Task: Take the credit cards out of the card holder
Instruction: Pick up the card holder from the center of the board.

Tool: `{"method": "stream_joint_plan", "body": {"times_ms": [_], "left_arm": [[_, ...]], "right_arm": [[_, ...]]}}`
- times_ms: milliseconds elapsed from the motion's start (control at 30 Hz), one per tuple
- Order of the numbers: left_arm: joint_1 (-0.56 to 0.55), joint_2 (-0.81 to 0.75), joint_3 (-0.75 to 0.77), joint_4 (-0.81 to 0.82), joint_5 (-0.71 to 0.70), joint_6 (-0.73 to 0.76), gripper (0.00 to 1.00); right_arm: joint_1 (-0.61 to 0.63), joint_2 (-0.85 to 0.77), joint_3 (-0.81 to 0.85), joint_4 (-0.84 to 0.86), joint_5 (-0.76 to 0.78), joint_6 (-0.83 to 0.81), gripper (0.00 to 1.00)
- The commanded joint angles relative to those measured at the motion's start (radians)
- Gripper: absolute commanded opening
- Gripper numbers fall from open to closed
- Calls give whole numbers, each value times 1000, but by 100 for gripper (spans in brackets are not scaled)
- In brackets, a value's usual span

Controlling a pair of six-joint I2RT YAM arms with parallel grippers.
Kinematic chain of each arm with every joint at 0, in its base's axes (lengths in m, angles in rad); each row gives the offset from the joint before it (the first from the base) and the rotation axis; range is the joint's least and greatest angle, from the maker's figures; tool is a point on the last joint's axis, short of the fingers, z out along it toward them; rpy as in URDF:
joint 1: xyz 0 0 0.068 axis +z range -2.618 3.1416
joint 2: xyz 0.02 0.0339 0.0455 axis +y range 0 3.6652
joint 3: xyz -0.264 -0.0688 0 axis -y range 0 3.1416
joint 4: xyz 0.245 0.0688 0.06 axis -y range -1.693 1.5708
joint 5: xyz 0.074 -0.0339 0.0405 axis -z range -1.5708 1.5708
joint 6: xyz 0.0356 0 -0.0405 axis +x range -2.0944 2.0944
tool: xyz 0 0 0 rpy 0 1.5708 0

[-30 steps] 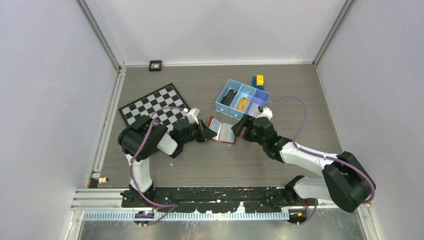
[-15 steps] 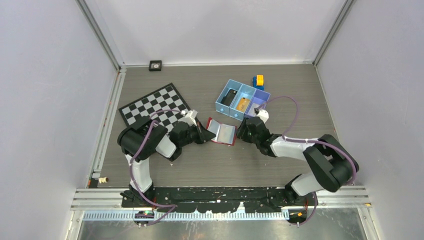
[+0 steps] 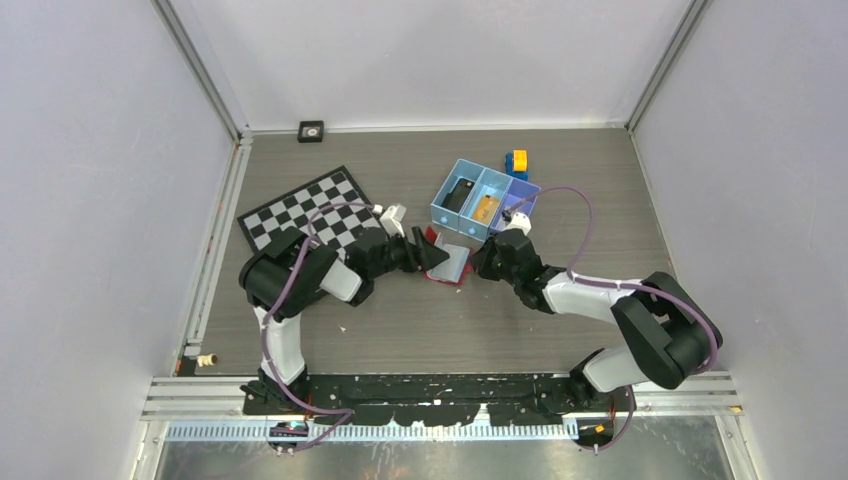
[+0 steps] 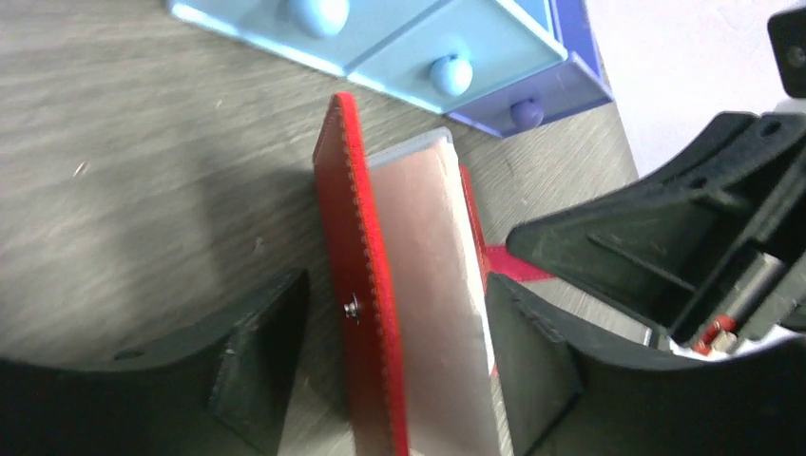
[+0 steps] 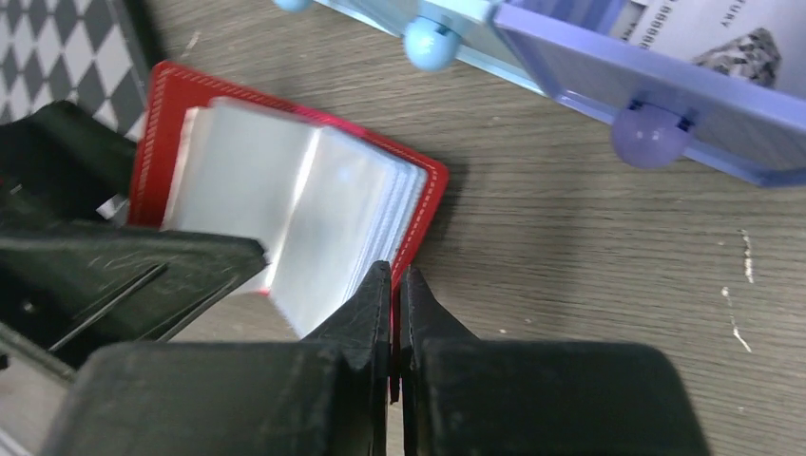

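The small red folding card holder [image 5: 285, 199] lies open on the grey wood-grain table [image 3: 400, 330] beside the pale blue plastic tray [image 3: 455, 225], with the right gripper [image 5: 394, 285] pinched shut on its right edge and the left gripper [image 4: 394, 370] spread astride the upright left cover, which it should clamp squarely before spreading.

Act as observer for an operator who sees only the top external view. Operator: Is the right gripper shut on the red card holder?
Observer: Yes. In the right wrist view, the right gripper is shut on the edge of the red card holder.
Operator: And the left gripper?
Observer: The left gripper is open, with a finger on each side of the holder's raised cover.
Operator: What is in the tray's purple compartment?
Observer: A grey printed card lies in the purple compartment.
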Motion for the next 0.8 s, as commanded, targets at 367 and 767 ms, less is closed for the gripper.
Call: {"method": "stream_joint_plan", "body": {"times_ms": [367, 767], "left_arm": [[-23, 16, 147, -319, -27, 132, 38], [79, 43, -106, 326, 104, -113, 0]], "right_arm": [[9, -67, 22, 46, -85, -48, 0], [10, -123, -41, 83, -78, -8, 48]]}}
